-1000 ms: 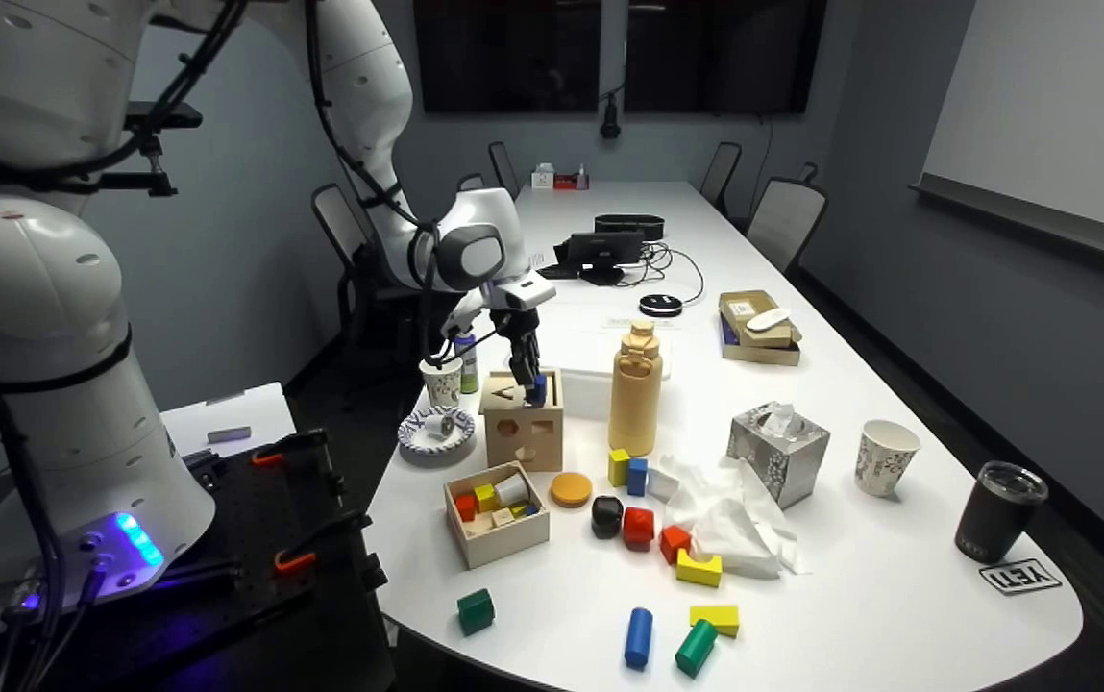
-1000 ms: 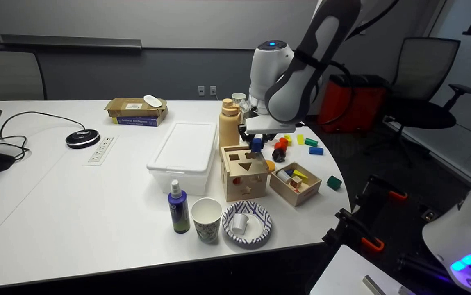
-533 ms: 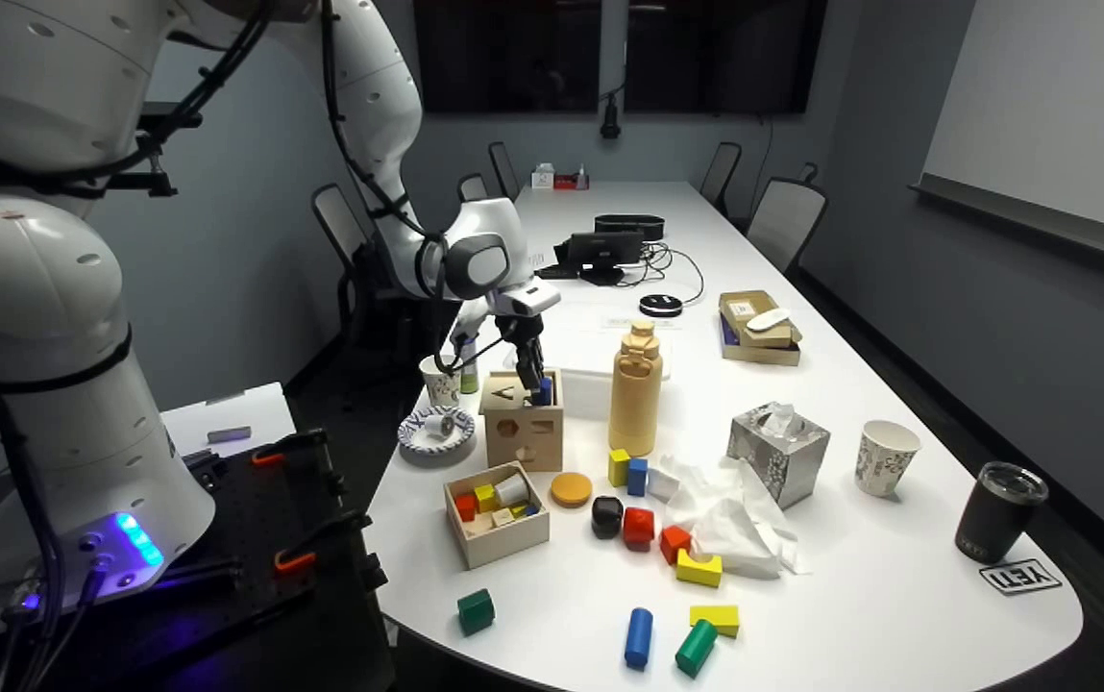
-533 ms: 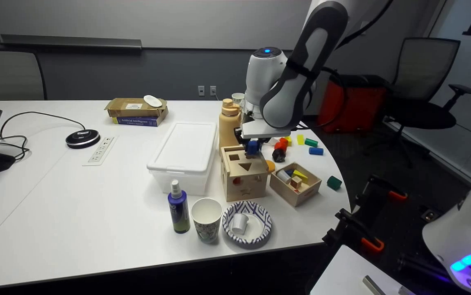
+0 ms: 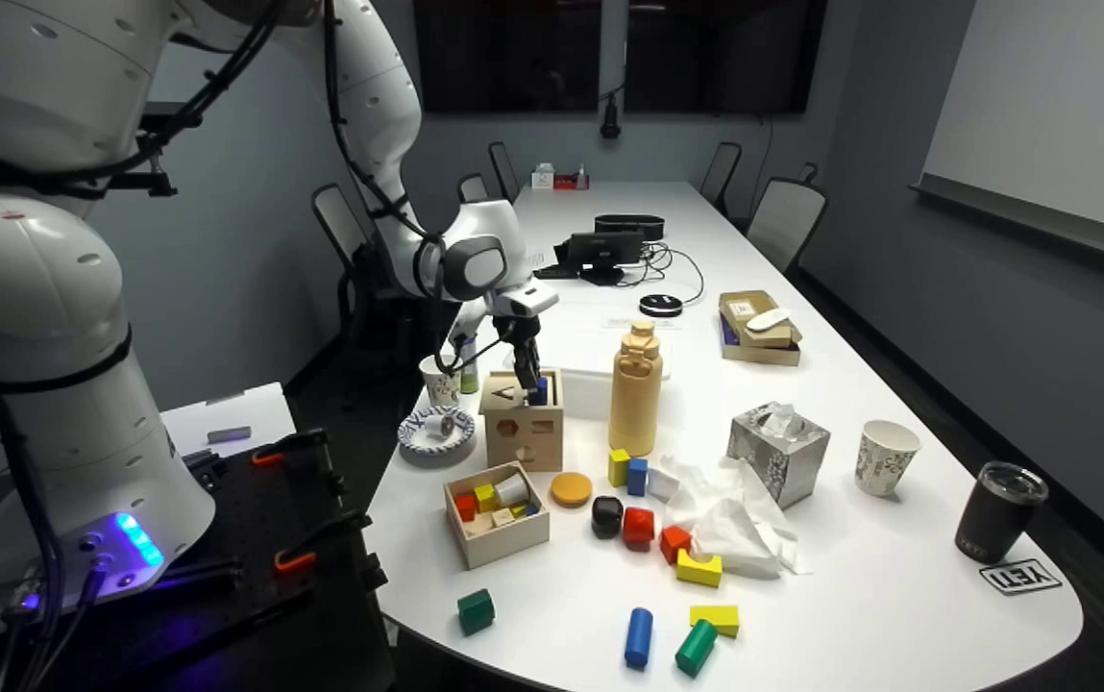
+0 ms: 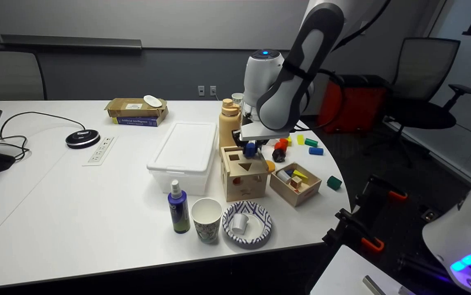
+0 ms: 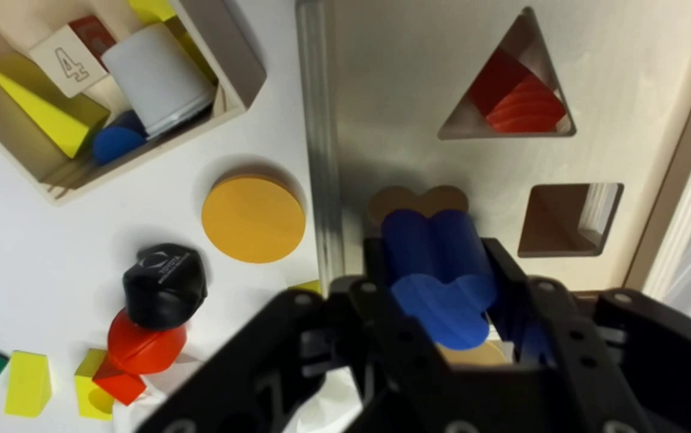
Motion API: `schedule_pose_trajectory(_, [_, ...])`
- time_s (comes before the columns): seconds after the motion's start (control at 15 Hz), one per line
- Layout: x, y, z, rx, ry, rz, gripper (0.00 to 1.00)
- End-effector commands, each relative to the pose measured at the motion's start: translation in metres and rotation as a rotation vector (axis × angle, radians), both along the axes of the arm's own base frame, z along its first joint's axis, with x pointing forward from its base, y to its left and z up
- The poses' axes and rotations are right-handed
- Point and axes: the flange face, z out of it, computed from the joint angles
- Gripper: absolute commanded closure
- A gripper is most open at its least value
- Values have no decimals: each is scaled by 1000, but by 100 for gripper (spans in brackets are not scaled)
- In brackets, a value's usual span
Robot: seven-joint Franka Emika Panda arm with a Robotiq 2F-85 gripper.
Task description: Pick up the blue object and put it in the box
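- Currently, the jaws are closed on a blue block (image 7: 438, 276), gripping it from both sides at the top of the wooden box (image 5: 525, 447).
- In the wrist view, two lobes of a dark cut-out (image 7: 417, 202) show past the block, so it appears off-centre; whether its lower end is inside the opening, I cannot tell.
- If pushed down like this, the block could jam on the cut-out's edge, through that offset or a slight twist.
- Pressing harder may make it slip or tilt in the grip, or shift the box towards the tan bottle (image 5: 635, 394) nearby.
- Letting go too soon could leave it lying on the lid (image 7: 495, 162), or rolling off onto the tabletop (image 5: 849, 596).
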Motion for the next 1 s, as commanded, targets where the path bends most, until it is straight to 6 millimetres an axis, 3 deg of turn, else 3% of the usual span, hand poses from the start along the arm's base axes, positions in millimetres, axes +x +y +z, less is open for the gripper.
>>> schedule_pose_trajectory(0.0, [-3,8,3,15,-2,19,84])
schedule_pose_trajectory(0.93, [-7,-3,-3,3,11,-6,84])
